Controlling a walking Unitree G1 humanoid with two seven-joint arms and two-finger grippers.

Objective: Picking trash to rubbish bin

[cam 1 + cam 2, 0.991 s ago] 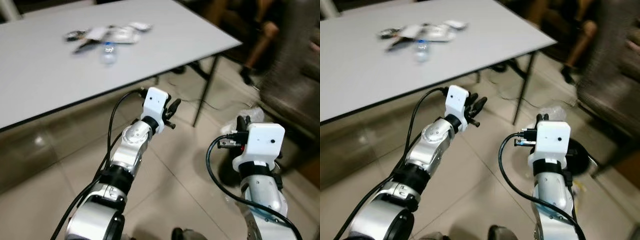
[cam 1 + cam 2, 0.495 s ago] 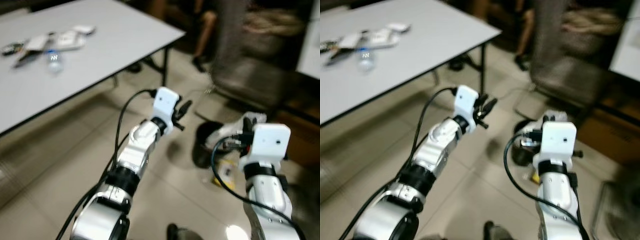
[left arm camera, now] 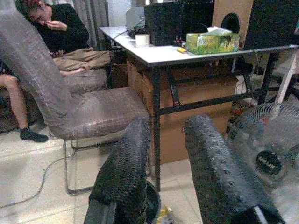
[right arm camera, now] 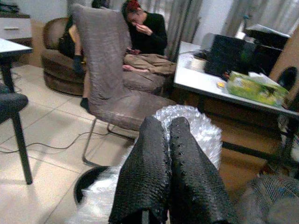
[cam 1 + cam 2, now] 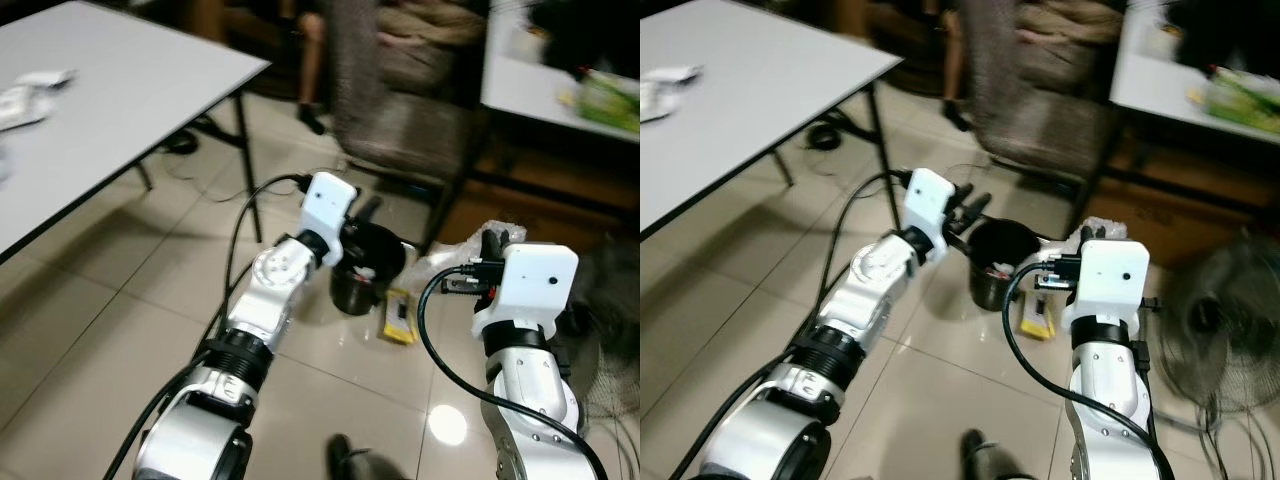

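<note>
Bubble wrap (image 4: 196,135), clear and crumpled, is pinched between the two closed black fingers (image 4: 154,172) of the right gripper (image 4: 169,140), bulging out beyond and around the fingertips. That arm is bent upward from the elbow, its white wrist housing raised, holding the wrap in the air just to the right of a black rubbish bin (image 5: 998,262) that stands on the tiled floor (image 5: 120,330). A flat yellow packet (image 5: 398,318) lies on the tiles touching or just beside the bin's base.

Stretched forward and up, the left arm reaches toward the bin, and the left gripper (image 3: 166,140) is in the air well above it, fingers apart with nothing between them.

Behind the bin stands a grey-brown chair (image 4: 105,79), with a seated person (image 4: 147,35) further back. A white table (image 5: 110,90) is at the left, a desk (image 3: 187,53) with a green tissue box (image 3: 212,41) at the right, and a floor fan (image 5: 1225,340) near the right arm.
</note>
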